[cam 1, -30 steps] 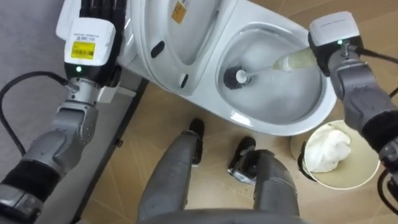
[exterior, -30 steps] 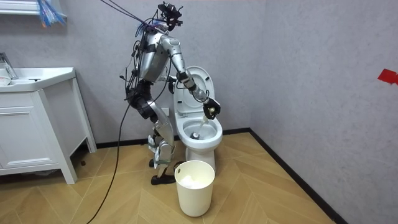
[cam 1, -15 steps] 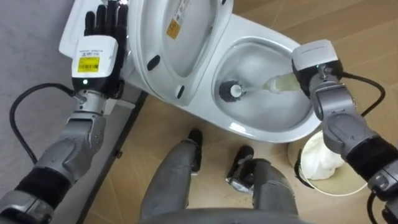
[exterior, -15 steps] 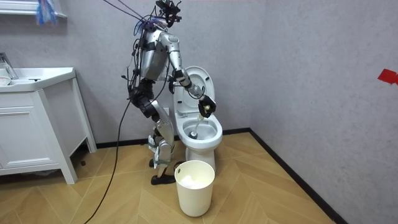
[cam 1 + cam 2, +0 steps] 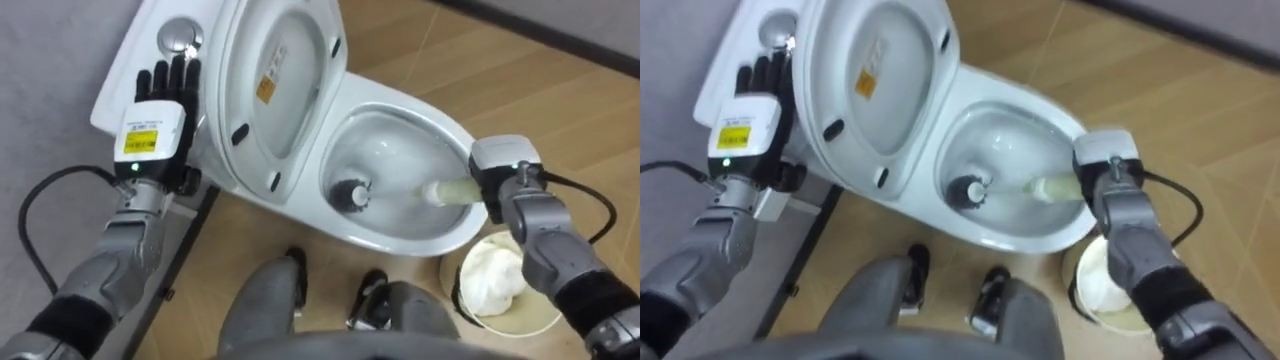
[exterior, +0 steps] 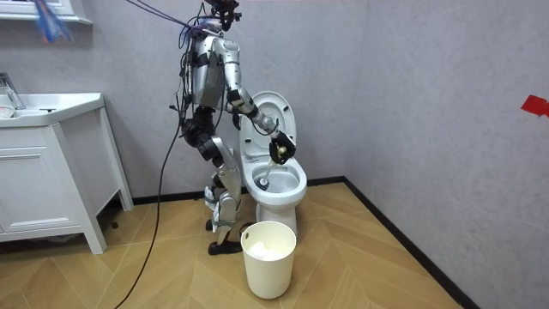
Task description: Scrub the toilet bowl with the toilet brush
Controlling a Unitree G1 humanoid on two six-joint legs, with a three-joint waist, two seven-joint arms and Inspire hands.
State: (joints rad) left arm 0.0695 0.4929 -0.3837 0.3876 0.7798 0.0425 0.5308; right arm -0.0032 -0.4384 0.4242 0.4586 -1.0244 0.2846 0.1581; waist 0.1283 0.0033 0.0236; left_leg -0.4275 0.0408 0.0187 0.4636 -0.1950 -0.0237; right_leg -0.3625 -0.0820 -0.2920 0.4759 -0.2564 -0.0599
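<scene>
Clutching brush, seemingly: right robot hand

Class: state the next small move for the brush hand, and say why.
Probably sweep the toilet brush round to the far wall of the bowl: the right hand grips its handle, and the head rests low at the left side.

A white bin stood on the wooden floor just below the right hand, with a crumpled white wad inside it. Well apart from the left hand, toward the room view's left, stood a white cabinet.
</scene>
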